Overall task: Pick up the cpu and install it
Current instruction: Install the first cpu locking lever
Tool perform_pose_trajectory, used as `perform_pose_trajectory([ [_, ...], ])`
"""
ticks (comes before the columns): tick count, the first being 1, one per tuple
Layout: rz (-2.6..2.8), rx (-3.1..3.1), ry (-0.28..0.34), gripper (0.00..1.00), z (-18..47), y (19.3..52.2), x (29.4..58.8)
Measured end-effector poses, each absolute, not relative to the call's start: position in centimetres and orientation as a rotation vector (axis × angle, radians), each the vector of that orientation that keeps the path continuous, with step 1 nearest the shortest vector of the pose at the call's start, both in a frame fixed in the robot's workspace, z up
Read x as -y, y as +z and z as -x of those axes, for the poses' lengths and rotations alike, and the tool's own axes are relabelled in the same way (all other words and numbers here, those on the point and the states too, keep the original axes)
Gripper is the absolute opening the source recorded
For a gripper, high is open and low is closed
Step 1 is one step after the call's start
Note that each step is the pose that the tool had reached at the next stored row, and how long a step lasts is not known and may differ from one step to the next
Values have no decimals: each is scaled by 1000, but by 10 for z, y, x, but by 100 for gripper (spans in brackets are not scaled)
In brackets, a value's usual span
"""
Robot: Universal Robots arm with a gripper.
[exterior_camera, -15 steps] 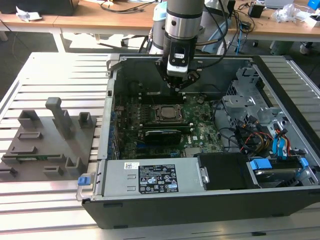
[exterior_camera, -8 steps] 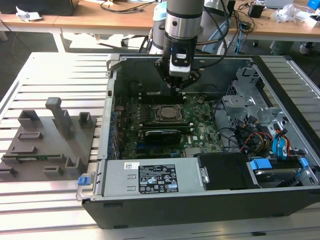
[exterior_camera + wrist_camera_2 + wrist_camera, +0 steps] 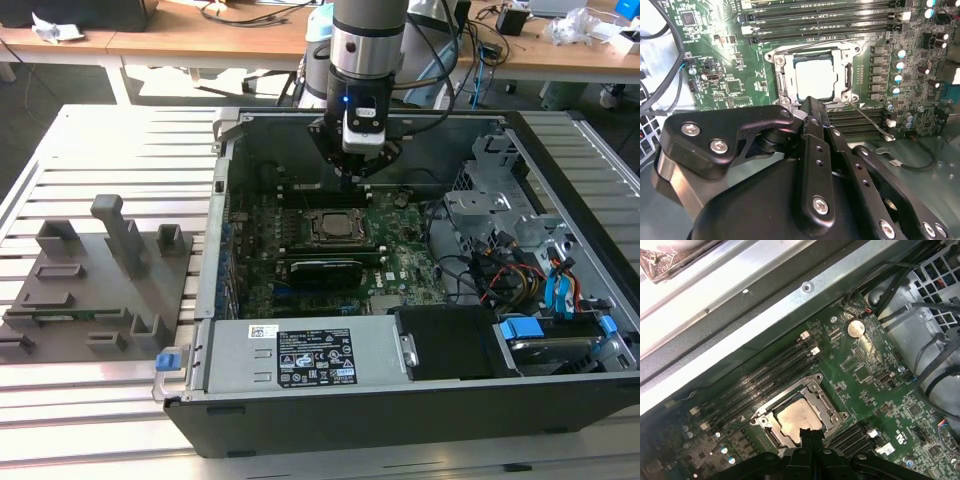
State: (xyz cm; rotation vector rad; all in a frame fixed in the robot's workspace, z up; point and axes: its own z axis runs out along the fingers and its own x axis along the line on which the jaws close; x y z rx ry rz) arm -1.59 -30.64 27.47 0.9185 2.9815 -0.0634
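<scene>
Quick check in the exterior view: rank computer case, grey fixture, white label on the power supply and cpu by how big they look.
Largest to smallest:
1. computer case
2. grey fixture
3. white label
4. cpu, which seems to lie farther back than the label but is still plainly the smallest.

My own black metal gripper [image 3: 811,106] blocks the whole near stretch of the green motherboard [image 3: 725,75] in the second wrist view, plus the near rim of the square metal-rimmed socket frame [image 3: 781,75]. In the first wrist view my fingertips [image 3: 806,436] cover one edge of the small pale silvery cpu [image 3: 796,417]. The black computer case [image 3: 400,410] gets clipped at the exterior view's right edge.
</scene>
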Motion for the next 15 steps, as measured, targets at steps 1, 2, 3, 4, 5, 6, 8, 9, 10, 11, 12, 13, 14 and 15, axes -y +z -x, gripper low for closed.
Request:
perform_pose_trajectory([
  [1,-913,-2983,-63,11,16,275,306],
  [2,-906,-2985,-63,11,16,275,306],
  [3,-895,-2988,-63,11,16,275,306],
  [4,-885,-2991,-63,11,16,275,306],
  [5,-875,-2994,-63,11,16,275,306],
  [6,-866,-2996,-63,11,16,275,306],
  [8,-855,-3000,-63,11,16,275,306],
  [9,-849,-3001,-63,11,16,275,306],
  [10,-842,-3003,-63,11,16,275,306],
  [11,-836,-3005,-63,11,16,275,306],
  [12,-827,-3007,-62,11,16,275,306],
  [13,-819,-3009,-62,11,16,275,306],
  [14,-805,-3013,-62,11,16,275,306],
  [15,-791,-3016,-62,11,16,275,306],
])
